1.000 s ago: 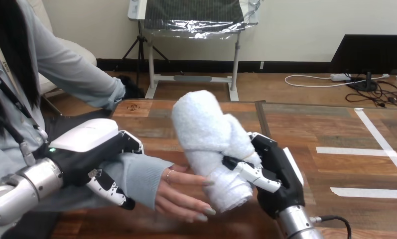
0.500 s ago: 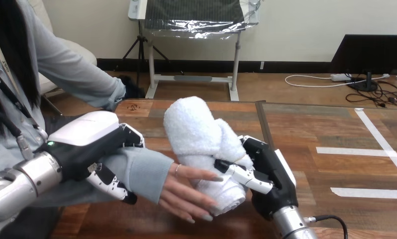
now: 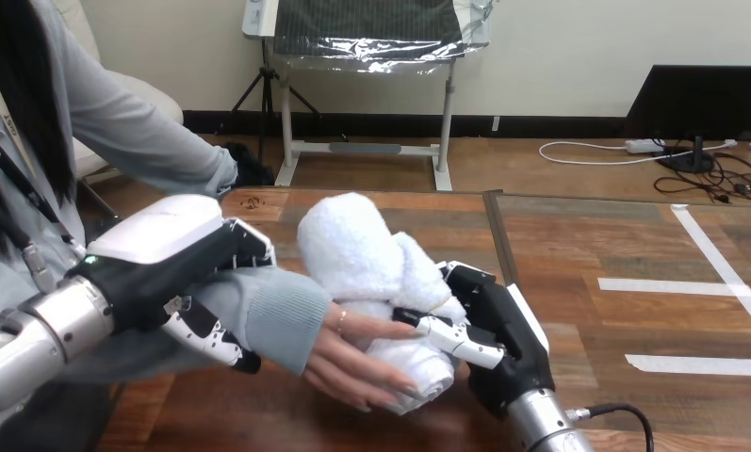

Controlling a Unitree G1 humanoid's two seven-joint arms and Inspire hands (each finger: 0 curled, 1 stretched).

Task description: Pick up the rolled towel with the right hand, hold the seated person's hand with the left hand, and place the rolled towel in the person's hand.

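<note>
Both hands busy: your left hand [image 3: 169, 273] curls round the person's wrist [image 3: 277, 320]; right hand [image 3: 494, 330] clamps the rolled towel [image 3: 362, 264], touching the person's hand [image 3: 357, 365]. Placing step. Next, seat it there, then loosen.

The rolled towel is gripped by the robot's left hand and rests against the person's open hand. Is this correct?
Not quite. In the head view the right hand grips the rolled towel, not the left; the left hand is curled round the person's wrist. The towel does rest against the person's hand.
</note>
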